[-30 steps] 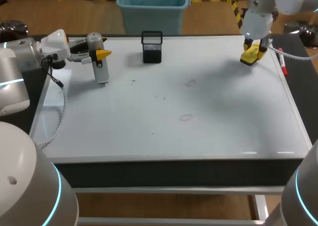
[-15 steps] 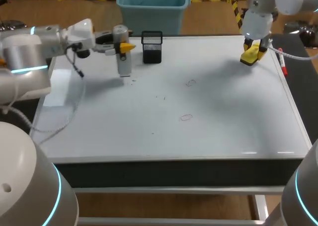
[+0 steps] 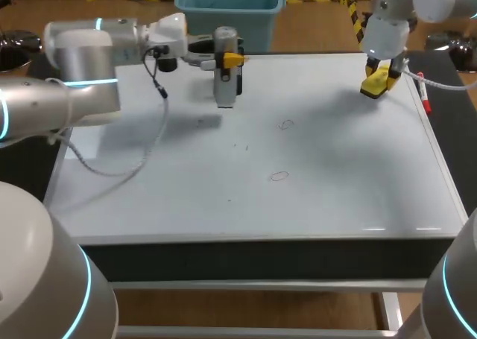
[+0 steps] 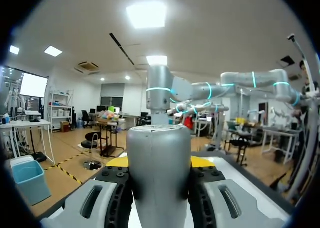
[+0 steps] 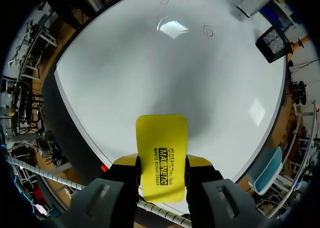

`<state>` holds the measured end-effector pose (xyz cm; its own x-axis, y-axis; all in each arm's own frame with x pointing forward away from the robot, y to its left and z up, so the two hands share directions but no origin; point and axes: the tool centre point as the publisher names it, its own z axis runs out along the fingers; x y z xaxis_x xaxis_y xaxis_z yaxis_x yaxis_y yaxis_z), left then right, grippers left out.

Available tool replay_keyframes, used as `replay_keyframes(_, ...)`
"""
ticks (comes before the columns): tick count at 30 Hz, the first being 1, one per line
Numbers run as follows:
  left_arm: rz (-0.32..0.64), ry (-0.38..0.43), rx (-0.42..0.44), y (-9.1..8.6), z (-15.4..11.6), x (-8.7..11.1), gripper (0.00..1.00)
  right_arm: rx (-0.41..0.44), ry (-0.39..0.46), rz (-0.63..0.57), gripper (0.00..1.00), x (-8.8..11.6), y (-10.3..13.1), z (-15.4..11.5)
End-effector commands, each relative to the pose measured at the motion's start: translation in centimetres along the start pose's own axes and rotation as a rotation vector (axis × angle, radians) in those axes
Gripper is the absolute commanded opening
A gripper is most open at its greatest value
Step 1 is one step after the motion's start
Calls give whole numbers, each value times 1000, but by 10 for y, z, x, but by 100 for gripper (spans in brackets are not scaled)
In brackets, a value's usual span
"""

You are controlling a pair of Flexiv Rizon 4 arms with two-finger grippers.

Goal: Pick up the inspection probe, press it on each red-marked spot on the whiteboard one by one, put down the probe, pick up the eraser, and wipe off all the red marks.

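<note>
The inspection probe [image 3: 225,86], a grey cylinder, hangs upright over the back of the whiteboard [image 3: 335,175], with my left gripper [image 3: 226,58] shut on its upper part. In the left wrist view the probe [image 4: 159,188] fills the gap between the fingers of that gripper [image 4: 159,163]. Two faint red marks [image 3: 287,124] [image 3: 279,176] lie mid-board. At the back right my right gripper [image 3: 378,80] is shut on the yellow eraser [image 3: 375,84], held above the board. The right wrist view shows the eraser [image 5: 162,158] clamped in the gripper [image 5: 162,180], and both marks [image 5: 208,31] [image 5: 164,1] far ahead.
A black mesh holder [image 3: 240,84] stands at the board's back edge, mostly hidden behind the probe; it also shows in the right wrist view [image 5: 272,37]. A red marker pen [image 3: 423,97] lies along the right edge. My left arm's cable [image 3: 149,145] hangs over the left half.
My left arm has swung right along the back edge, carrying the probe from the far left corner to just in front of the mesh holder. The right arm and eraser stayed put.
</note>
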<state>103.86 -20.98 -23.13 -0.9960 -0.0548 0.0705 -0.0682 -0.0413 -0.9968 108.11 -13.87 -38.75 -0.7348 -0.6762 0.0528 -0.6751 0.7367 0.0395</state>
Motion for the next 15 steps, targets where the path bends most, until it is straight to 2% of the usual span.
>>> replay_keyframes(1,1,-12,10,4,27,6,0,2,2,-1,0,1,0,-1)
replay_keyframes(7,8,-26,26,10,47,20,0,2,2,-1,0,1,0,-1)
replay_keyframes(15,23,-50,47,17,66,28,0,2,2,-1,0,1,0,-1)
